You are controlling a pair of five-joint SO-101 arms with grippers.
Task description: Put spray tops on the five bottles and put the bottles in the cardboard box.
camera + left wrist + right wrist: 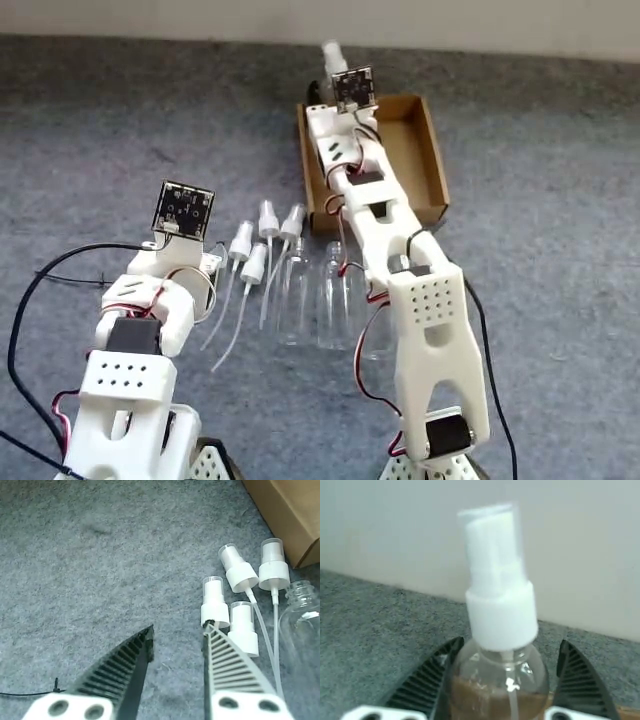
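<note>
From the high view, my right arm stretches up the bench and over the cardboard box. The box lies open-topped near the bench's far edge, under the wall. A capped bottle stands upright at the box's far left corner, just past my wrist. My left arm sits at the near left. Between the arms lie four loose spray tops, their tubes trailing toward me. Just beside them, uncapped clear bottles lie side by side, the rightmost partly under my right arm. Open grey felt runs wide to the left of the tops and to the right of the box.

In the left wrist view, my left tool hangs partly open, holding nothing, over bare felt. One tip sits just beside the nearest spray top. A box corner and one bottle neck lie at the edge beyond the tops.

In the right wrist view, my right tool sits around the capped bottle's shoulders; I cannot tell whether it clamps. The fitted spray top stands straight on the neck, and brown shows through the lower glass.
</note>
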